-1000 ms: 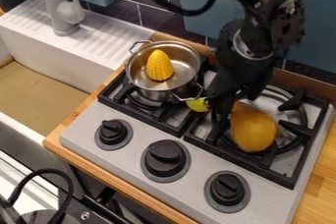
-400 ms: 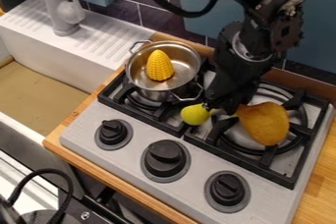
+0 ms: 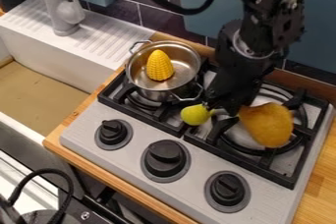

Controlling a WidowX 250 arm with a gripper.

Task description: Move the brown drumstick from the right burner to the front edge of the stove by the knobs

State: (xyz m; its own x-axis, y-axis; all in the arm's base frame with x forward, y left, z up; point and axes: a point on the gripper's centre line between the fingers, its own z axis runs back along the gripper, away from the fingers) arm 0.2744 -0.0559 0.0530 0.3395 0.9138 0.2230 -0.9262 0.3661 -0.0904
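"How are the jaws of the gripper (image 3: 222, 108) seen to stand?"

"Whether they are parted or closed cannot be told; the tip is dark and partly hidden. Its place can be given: it is hung low over the stove (image 3: 125, 144), between two toy-like things."

"Is anything grasped?"

"That cannot be told for certain. The narrow end of a brown drumstick shape (image 3: 267, 126) is met by the gripper's tip in the view, but a grip on it is not made plain. On the other side, a yellow-green rounded piece (image 3: 195, 115) is seen right beside the tip; whether it is touched is left unclear."

"How is the drumstick shape to be described?"

"It is coloured golden brown, with a darker upper edge. It is tilted, its broad end pointed toward the lower right, over the right-hand burner grate (image 3: 257, 163). Whether it is borne by the grate is hard to judge."

"And the rounded piece?"

"It is smooth, and is seen near the middle of the stove, just below the near handle of a metal pot (image 3: 187, 62). In the pot, a yellow corn cob (image 3: 159, 66) is stood upright."

"What is found farther out?"

"Three black knobs (image 3: 165, 158) are set along the stove's front, and a sink (image 3: 39, 88) with a grey faucet (image 3: 64, 15) is placed at the left."
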